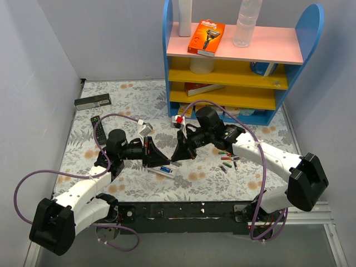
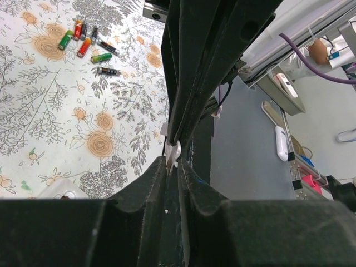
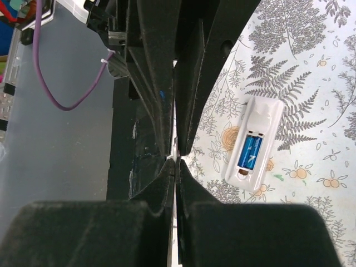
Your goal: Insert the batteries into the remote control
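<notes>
The left gripper point(image 2: 175, 164) is seen drawn down to a narrow gap on a thin white sliver, taken to be the back cover point(image 2: 173, 151) viewed edge-on. The right gripper point(image 3: 174, 164) is clamped fully closed on the same piece from the opposite side, with the two sets of fingertips almost touching. Directly beneath that meeting point, near the middle of the floral cloth point(image 1: 133, 97), the remote control point(image 3: 262, 119) is laid with its compartment open, and two blue cells are seated in it. The other batteries point(image 2: 84, 47) are scattered to the right, apart from the remote. Trouble could be caused here by the shared hold: if one side is released or pulled before the other is firm, the cover could be twisted out and dropped, and the unheld remote could be shoved along the cloth. Farther out, a black remote point(image 1: 98, 129) is placed at the left and a long dark box point(image 1: 93, 102) at the far left. A blue-sided shelf point(image 1: 267, 47) with a razor pack point(image 1: 206, 37) and a bottle point(image 1: 246, 25) is set at the far side, right of centre. The scene is closed in by pale grey walls point(image 1: 33, 67).
</notes>
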Tool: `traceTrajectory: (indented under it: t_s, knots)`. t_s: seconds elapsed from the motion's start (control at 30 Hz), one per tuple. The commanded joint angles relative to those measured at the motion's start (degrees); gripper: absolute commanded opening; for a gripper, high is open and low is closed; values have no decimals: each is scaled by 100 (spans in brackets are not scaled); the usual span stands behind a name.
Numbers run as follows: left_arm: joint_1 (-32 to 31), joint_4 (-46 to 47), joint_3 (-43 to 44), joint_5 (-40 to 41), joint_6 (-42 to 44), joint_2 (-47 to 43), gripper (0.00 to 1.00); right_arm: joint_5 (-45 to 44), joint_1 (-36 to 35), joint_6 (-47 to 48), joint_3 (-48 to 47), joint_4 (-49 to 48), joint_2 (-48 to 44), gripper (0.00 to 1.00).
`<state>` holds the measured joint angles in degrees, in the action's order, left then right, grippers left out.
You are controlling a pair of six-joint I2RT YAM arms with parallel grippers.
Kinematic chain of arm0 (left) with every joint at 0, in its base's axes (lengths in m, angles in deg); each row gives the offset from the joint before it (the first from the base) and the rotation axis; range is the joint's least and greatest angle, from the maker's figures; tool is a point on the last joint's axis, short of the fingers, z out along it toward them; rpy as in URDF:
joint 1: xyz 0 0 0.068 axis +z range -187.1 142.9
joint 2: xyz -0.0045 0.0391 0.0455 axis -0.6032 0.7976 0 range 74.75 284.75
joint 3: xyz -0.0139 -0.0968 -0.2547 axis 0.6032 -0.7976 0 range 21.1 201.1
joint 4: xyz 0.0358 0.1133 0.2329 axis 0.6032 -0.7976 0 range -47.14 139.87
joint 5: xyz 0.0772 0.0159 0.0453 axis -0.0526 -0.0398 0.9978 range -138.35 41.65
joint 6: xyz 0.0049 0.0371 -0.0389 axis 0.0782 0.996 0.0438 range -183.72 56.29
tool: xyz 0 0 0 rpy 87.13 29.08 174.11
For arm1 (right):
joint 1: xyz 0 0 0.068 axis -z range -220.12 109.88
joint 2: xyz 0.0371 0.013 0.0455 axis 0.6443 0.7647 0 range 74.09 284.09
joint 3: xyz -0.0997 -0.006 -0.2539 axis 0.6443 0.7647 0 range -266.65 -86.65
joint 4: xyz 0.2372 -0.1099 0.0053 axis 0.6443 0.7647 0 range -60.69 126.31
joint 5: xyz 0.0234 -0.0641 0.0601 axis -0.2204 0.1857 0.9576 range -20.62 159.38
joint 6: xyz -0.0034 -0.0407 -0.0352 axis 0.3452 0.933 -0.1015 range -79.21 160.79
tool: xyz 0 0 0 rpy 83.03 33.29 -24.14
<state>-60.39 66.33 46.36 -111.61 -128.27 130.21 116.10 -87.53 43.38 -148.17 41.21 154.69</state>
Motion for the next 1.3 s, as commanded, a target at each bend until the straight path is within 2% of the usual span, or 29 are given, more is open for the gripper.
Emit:
traceTrajectory:
  t_s: [0.0, 0.03, 0.2, 0.23, 0.27, 0.33, 0.37, 0.43, 0.5, 0.57, 0.6, 0.7, 0.83, 1.0, 1.27]
  knots:
    - [-79, -109, 261, -54, 180, 35, 10, 180, 5, -101, -150, -250, 35, 1]
    - [-105, -109, 287, -46, 189, 61, 1, 188, 5, -118, -150, -258, 52, 1]
    - [-141, -109, 313, 51, 136, 44, 0, 154, 5, -215, -133, -276, 44, 1]
    - [-150, -57, 270, 112, 75, 18, 0, 101, 13, -215, -124, -337, 9, 5]
    - [-141, -4, 226, 252, -65, -26, 0, 14, 22, -485, -89, -407, -26, 16]
    - [-141, 215, -2, 463, -285, -211, 0, -75, 145, -784, 86, -809, -192, 30]
    - [-150, 356, -116, 664, -625, -290, 0, -188, 206, -1134, 183, -986, -272, 41]
    - [-150, 898, -493, 972, -1040, -509, 0, -277, 417, -1628, 429, -1520, -561, 56]
    - [-150, 1391, -784, 1393, -1760, -737, 0, -479, 610, -2285, 894, -2347, -799, 60]
    - [-150, 2217, -1241, 1728, -2278, -879, 0, -872, 672, -2534, 1236, -2718, -1124, 65]
    - [-141, 2446, -1364, 1982, -2664, -949, 0, -1023, 681, -2675, 1317, -2754, -1203, 67]
    - [-150, 2406, -1427, 2457, -2738, -1212, 0, -1419, 681, -3148, 1572, -2920, -1397, 67]
    - [-150, 2597, -1585, 2889, -3088, -1555, 0, -1551, 681, -3992, 2204, -3896, -1512, 67]
    - [-150, 2651, -1620, 3066, -3248, -1679, 0, -1534, 655, -4442, 2486, -4459, -1442, 65]
    - [-150, 2660, -1594, 3127, -3344, -1697, 0, -1218, 567, -4802, 2443, -5381, -1178, 59]
